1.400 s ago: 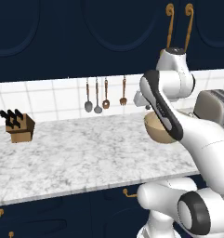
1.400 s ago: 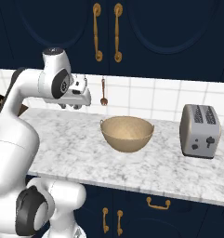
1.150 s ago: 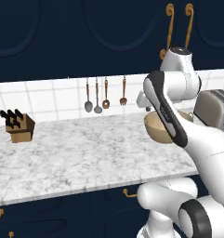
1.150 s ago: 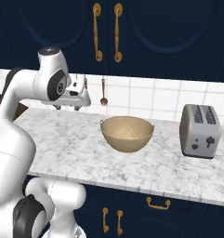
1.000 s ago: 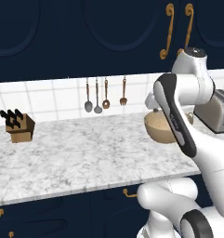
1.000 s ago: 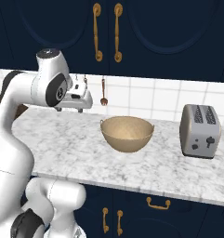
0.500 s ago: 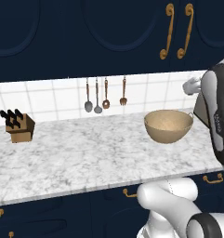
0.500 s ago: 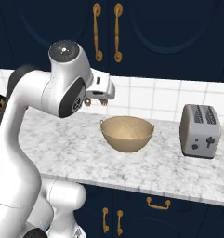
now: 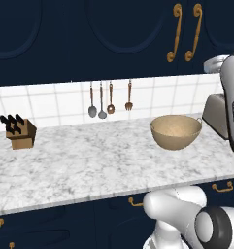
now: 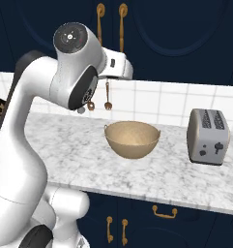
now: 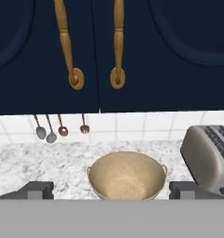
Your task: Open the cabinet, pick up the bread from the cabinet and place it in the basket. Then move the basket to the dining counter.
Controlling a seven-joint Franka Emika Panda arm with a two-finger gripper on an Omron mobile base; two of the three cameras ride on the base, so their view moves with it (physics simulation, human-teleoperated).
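Cabinet point(image 11: 132, 51) doors stood shut straight ahead of and above the gripper point(image 11: 111, 189), whose fingers were spread wide apart with nothing between them. In the hand view the two brass handles point(image 11: 117, 44) ran up and down on either side of the seam where the doors met, their scroll ends lowest, and the hand faced that seam almost squarely, a little below it. So the next move looked to be a reach upward and forward to one handle, with the jaws set across its upright length. No bread could be seen; it was presumably behind the doors. Down on the marble counter point(image 9: 79, 165) sat the basket point(image 10: 132, 139), empty, with the toaster point(image 10: 208, 136) near it to the right and utensils point(image 9: 110, 98) hanging on the tiled wall.
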